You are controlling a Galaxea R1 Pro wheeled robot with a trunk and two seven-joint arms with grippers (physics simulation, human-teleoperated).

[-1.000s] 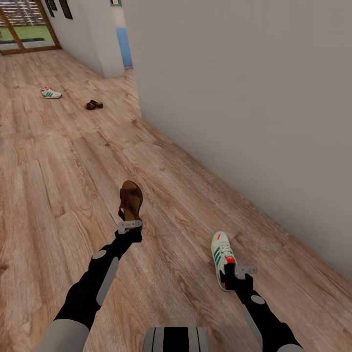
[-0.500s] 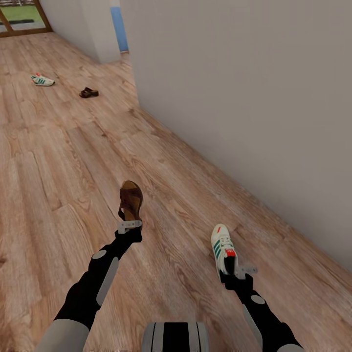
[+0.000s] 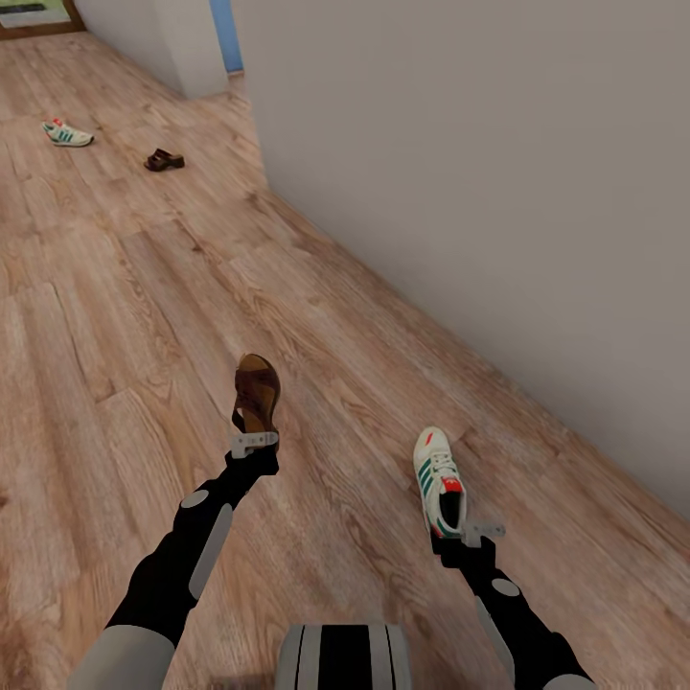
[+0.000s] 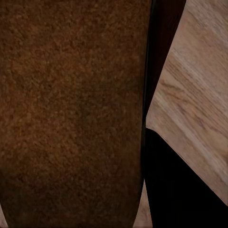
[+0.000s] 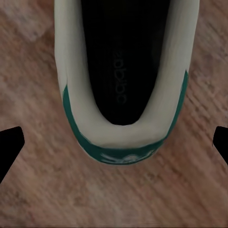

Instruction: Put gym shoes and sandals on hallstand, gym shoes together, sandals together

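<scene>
Head view: a wide run of wood-plank floor stretches ahead and to the left, bounded on the right by a plain grey wall whose foot runs diagonally from the far corner toward the lower right edge of the picture.

The left gripper holds a brown sandal by its heel end, jaws clamped on it; the sandal's long axis runs straight away from the robot, toe forward, above open floor well clear of the wall. In the left wrist view the sandal's brown surface lies close against the camera, with floor planks beside it.

The right gripper is open around the heel of a white gym shoe that lies on the floor, not held; its toe points ahead and slightly left, near the wall's foot but apart from it. In the right wrist view the heel collar sits between two dark fingertips that look set apart from it, so the shoe is not gripped.

Far ahead on the left, a second gym shoe and a second sandal lie on the floor, near each other yet apart.
</scene>
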